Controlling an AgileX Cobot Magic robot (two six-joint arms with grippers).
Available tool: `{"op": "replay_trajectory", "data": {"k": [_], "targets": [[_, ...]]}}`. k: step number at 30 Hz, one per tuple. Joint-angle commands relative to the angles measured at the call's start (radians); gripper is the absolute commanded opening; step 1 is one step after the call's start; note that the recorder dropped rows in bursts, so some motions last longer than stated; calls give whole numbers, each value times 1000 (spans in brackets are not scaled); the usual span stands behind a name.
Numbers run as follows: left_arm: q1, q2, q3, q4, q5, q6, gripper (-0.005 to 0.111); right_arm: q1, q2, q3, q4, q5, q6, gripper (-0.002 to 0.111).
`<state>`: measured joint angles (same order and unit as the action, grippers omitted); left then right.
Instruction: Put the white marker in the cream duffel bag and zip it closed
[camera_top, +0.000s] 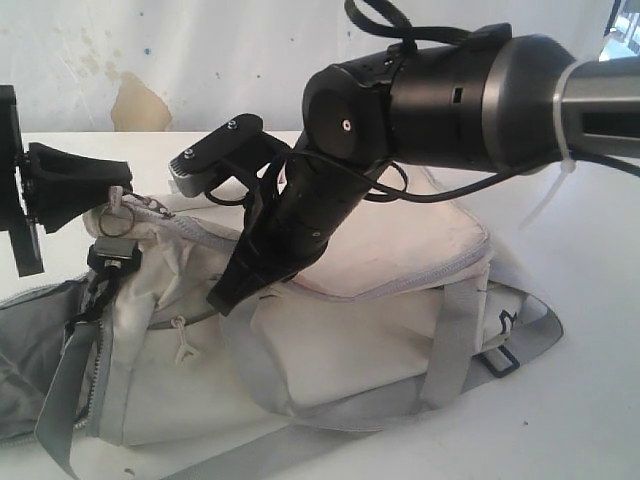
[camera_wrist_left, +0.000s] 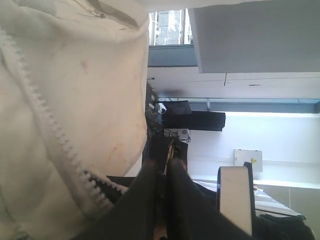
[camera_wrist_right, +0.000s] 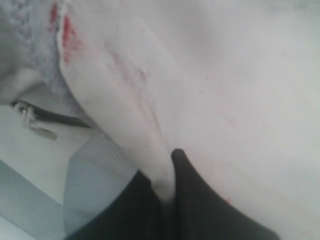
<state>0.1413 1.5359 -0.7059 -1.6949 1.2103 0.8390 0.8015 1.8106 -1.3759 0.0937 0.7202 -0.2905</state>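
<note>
Currently pinching a raised fold of the cream duffel bag (camera_top: 380, 250) with the right gripper (camera_top: 228, 295), clenched tight on the cloth just left of centre in the exterior view; confirmed up close in the right wrist view, with pale fabric squeezed between the dark fingers (camera_wrist_right: 200, 200). Holding the left gripper (camera_top: 120, 178) shut as well, at the left edge of the exterior view, tips right beside the metal zipper pull (camera_top: 115, 218). Cannot tell whether actually gripping the pull or merely touching it.

No sign of the white marker in any view. Cannot tell whether already inside the bag or simply out of frame.

Judging by the gaping left end, with dark grey lining (camera_top: 25, 370) showing at lower left, not yet zipped closed.

Risks from here:
- Dragging the fold out of the right pinch by hauling hard on the pull, and so sliding the whole bag across the white table (camera_top: 580, 400) instead of closing the zipper (camera_wrist_left: 50, 135).
- Jamming the teeth on bunched cloth or loose lining near the open end, for want of tension along the seam.
- Slipping off the small pull, given a shallow hold at the tips.
- Sealing the bag empty, should the marker lie outside.
</note>
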Motion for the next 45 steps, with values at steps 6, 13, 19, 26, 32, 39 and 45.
{"op": "replay_trajectory", "data": {"k": [6, 13, 19, 26, 32, 39, 45], "targets": [[28, 1, -3, -49, 11, -17, 0, -5, -3, 1, -21, 35, 7, 0], [25, -15, -3, -49, 11, -21, 0, -5, -3, 5, -19, 113, 7, 0], [25, -28, -3, -49, 11, 27, 0, -5, 9, 5, -15, 82, 7, 0], [25, -28, -3, 156, 11, 185, 4, -5, 17, 5, -5, 62, 7, 0], [25, -33, -3, 199, 11, 313, 26, -5, 17, 5, 10, 63, 7, 0], [25, -73, -51, 195, 11, 320, 61, -5, 13, -1, 51, 66, 7, 17], [25, -91, -178, 338, -327, 87, 74, -5, -5, -1, 67, 87, 7, 36]]}}
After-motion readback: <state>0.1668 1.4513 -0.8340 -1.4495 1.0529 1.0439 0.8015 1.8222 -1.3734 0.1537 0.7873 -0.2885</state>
